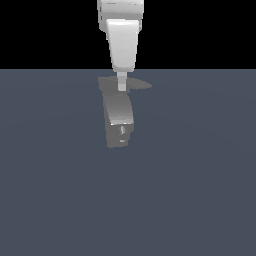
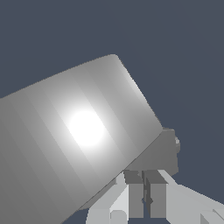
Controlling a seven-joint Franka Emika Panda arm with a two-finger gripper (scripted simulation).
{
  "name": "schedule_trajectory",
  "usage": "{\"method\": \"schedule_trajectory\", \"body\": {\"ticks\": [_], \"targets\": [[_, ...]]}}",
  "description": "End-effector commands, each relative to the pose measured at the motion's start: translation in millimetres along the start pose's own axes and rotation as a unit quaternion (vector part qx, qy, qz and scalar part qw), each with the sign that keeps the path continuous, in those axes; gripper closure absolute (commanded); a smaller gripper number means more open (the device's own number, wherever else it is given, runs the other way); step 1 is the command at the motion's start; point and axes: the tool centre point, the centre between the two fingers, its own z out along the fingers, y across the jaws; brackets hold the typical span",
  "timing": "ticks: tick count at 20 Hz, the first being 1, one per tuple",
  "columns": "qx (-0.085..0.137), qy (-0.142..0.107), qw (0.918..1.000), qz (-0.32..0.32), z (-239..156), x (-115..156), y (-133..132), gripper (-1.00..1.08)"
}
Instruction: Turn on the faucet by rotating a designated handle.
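White and pale grey, the gripper [image 1: 121, 86] is seen hanging straight down from the arm at twelve o'clock in the exterior view, its tip at the top of the faucet [image 1: 119, 117]. In the wrist view the fingers [image 2: 135, 199] are brought nearly together, only a narrow dark slit being left between them [image 2: 143, 199]; nothing is seen clamped in that slit. Whether the tip actually presses on the handle [image 1: 139, 85] cannot be told, though it is shown just beside the lever's root.

Dull grey metal makes up the faucet, which is stood on the slate-blue floor [image 1: 200, 190] a little above the centre of the exterior view. Its blocky body is curved, with a lighter band at mid-height and a darker foot at six o'clock. The thin flat handle is projected from the top toward three o'clock, tapering to a point. In the wrist view a broad curved grey surface [image 2: 74, 140] with a bright highlight fills most of the picture; a darker block [image 2: 159, 153] is seen next to the fingers.
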Motion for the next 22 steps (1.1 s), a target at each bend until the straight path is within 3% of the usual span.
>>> {"method": "schedule_trajectory", "body": {"ticks": [1, 2, 22], "targets": [[-0.002, 0.000, 0.9999, 0.015, 1, 25, 3, 1.08], [0.000, 0.000, 1.0000, 0.001, 0, 5, 0, 1.08], [-0.001, 0.000, 0.9999, 0.011, 1, 77, -51, 1.08]]}}
